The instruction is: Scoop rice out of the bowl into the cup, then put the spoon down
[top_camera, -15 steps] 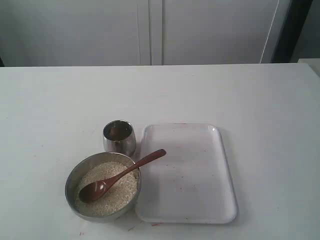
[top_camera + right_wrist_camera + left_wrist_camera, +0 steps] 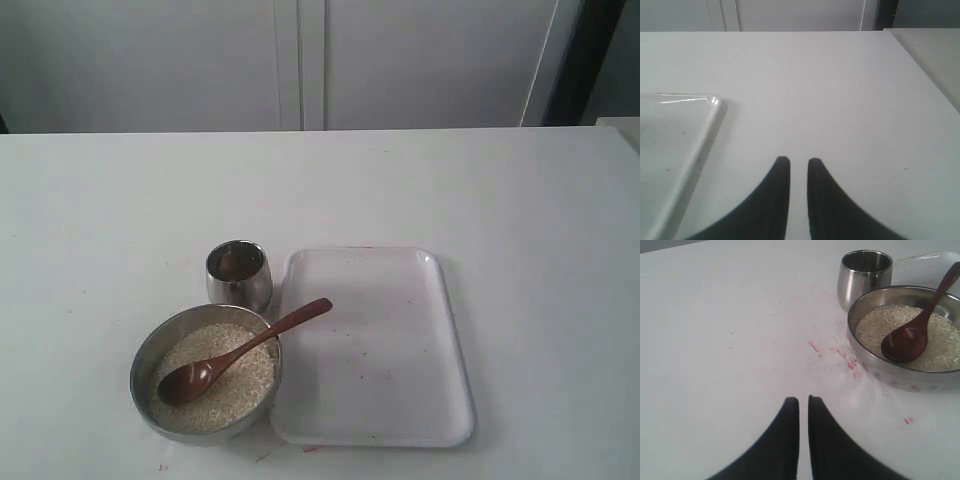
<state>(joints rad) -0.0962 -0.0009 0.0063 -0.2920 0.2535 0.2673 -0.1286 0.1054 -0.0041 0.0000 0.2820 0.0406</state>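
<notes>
Nothing has moved since the earlier frame: spoon point(image 2: 240, 352) rests on rice point(image 2: 232, 398) in bowl point(image 2: 139, 366), cup point(image 2: 238, 276) just beside bowl, left gripper point(image 2: 803, 401) slightly ajar, empty, right gripper point(image 2: 798, 161) slightly ajar, empty; scooping judged not yet begun.

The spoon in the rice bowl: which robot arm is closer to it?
Left. The left gripper has the spoon ahead of it, lying in the bowl. The right gripper faces table beside the tray corner, spoon out of its view.

Bright, diffuse light; faint shadows, glints on the bowl point(image 2: 880, 371).
</notes>
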